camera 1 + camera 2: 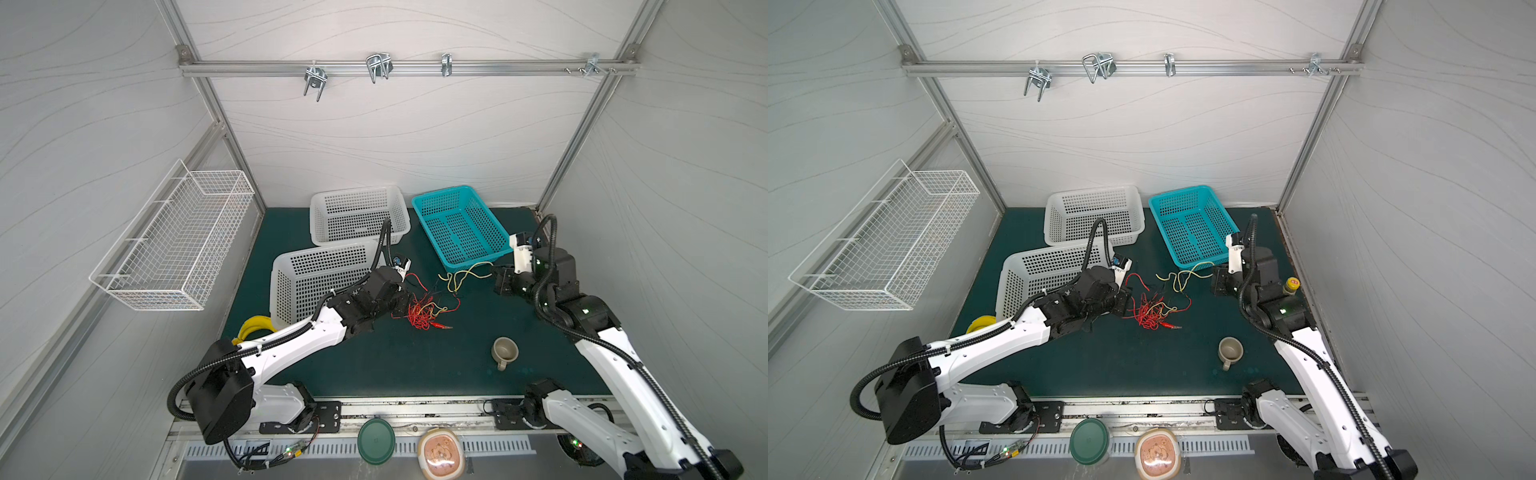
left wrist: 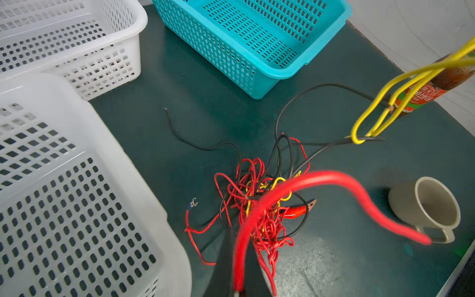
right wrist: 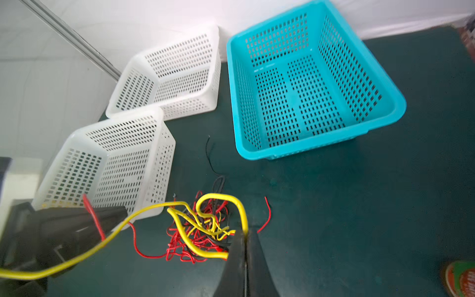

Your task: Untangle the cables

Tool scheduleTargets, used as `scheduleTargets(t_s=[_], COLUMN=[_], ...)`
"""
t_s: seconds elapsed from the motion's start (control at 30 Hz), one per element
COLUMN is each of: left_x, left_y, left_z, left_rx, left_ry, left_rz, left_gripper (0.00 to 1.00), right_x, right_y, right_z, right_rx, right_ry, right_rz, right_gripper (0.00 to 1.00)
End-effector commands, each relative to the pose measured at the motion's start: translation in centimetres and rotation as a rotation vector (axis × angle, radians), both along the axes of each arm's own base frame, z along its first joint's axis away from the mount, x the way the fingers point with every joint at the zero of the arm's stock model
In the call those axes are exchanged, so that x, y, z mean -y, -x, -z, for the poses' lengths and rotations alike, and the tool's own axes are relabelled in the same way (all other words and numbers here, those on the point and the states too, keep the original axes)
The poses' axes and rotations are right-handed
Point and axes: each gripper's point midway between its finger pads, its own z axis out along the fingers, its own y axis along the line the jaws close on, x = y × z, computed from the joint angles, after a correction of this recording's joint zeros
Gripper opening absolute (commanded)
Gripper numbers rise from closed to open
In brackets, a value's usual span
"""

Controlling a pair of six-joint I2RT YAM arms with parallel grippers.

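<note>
Left gripper (image 1: 408,300) clamped on a red cable (image 2: 321,177), just beside the cables (image 1: 422,313) heaped near the middle of the desk (image 1: 395,365). Right gripper (image 3: 245,234) pinched tight on a yellow cable (image 3: 180,205), toward the desk's right edge, near the blue basket (image 1: 419,201). Both strands trail into the heap.

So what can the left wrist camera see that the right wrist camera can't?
Only the left wrist view shows the cup. Only the right wrist view shows the metal bar by the wall. Both show the tangled cables, the blue basket and the two white baskets.
</note>
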Motion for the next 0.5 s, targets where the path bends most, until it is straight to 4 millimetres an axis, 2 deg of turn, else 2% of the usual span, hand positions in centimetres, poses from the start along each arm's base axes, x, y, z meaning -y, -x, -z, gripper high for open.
scheduleTargets(t_s=[0.0, 0.2, 0.37, 0.47], left_x=[1.4, 0.6, 0.2, 0.6], left_y=[-0.8, -0.4, -0.3, -0.2], left_z=[-2.4, -1.0, -1.0, -1.5], left_rx=[0.036, 0.02, 0.027, 0.033], left_ry=[0.078, 0.054, 0.048, 0.064], left_rz=[0.012, -0.005, -0.008, 0.011], left_gripper=[0.0, 0.0, 0.0, 0.0], right_x=[1.0, 0.0, -0.7, -1.8], right_y=[0.3, 1.0, 1.5, 1.6], right_z=[-3.7, -8.4, -11.1, -11.9], right_rx=[0.093, 0.192, 0.243, 0.248], right_ry=[-0.002, -0.072, -0.129, -0.162], right_rz=[0.044, -0.016, -0.059, -0.109], right_gripper=[0.0, 0.0, 0.0, 0.0])
